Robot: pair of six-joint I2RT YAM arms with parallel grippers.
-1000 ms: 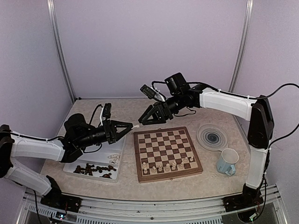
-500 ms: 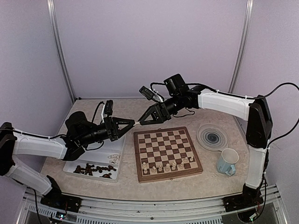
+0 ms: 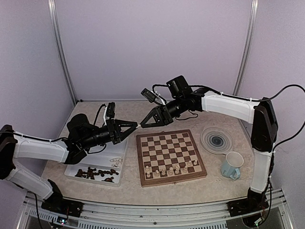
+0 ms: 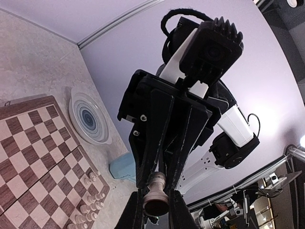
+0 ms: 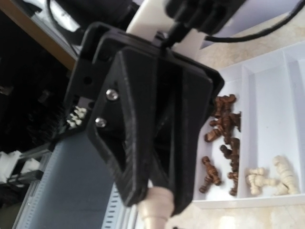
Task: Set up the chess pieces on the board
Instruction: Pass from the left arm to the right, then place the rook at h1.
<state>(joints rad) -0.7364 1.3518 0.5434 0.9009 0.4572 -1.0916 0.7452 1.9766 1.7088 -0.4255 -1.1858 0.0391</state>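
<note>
- Top view: left gripper [image 3: 135, 127] and right gripper [image 3: 143, 125] meet tip to tip in the air, near the far left corner of the checked wooden board [image 3: 167, 148], beside the white tray [image 3: 121, 174].
- Left wrist: both black grippers pinch one turned cream chess piece [image 4: 156, 198], the left at its round base and the right at its head.
- Right wrist: the piece's smooth pale neck shows below the left gripper's angular fingers.

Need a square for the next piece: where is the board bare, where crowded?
The brown-and-cream checked wooden chessboard is bare across its far and middle rows; pale cream wooden chess pieces crowd its near edge. The beige tabletop in front of it is bare.
</note>
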